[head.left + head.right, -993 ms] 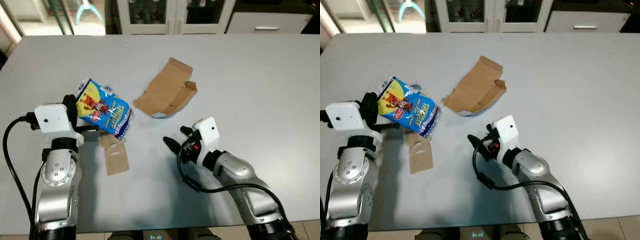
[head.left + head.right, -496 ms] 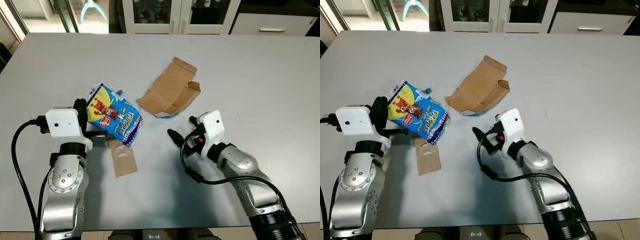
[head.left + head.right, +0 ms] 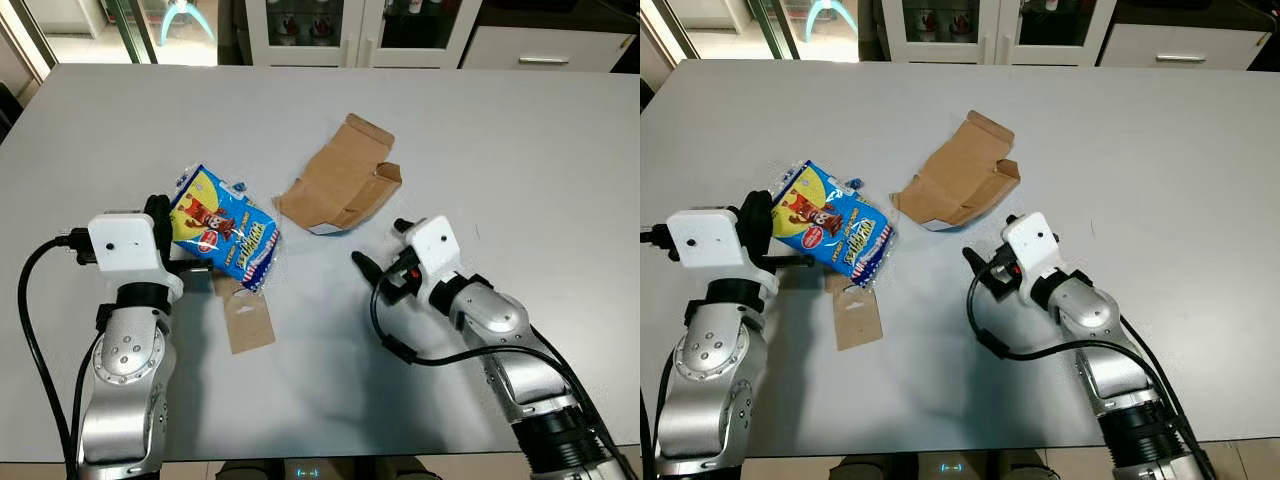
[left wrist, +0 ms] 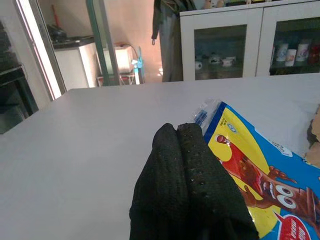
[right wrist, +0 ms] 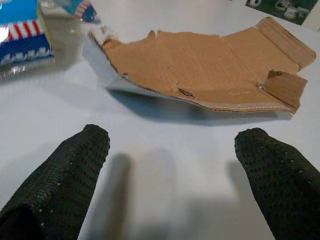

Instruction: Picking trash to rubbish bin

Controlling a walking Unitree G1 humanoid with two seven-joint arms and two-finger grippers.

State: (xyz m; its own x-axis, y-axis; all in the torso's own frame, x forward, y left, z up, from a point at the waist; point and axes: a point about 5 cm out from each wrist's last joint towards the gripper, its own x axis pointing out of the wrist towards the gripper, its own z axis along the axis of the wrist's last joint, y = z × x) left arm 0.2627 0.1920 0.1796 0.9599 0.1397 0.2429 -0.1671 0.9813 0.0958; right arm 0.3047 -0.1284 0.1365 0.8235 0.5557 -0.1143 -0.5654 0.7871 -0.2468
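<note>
My left claw [image 3: 160, 215] is pinching the snack bag [image 3: 224, 227] tight above the table [image 3: 520, 130]; my right claw [image 5: 172, 170] is gaping wide before the torn cardboard [image 3: 340, 185].

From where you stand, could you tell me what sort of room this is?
Probably a dining room or kitchen: a large grey table, white glass-door cabinets holding cups and dishes, and a sliding glass door beyond.
</note>
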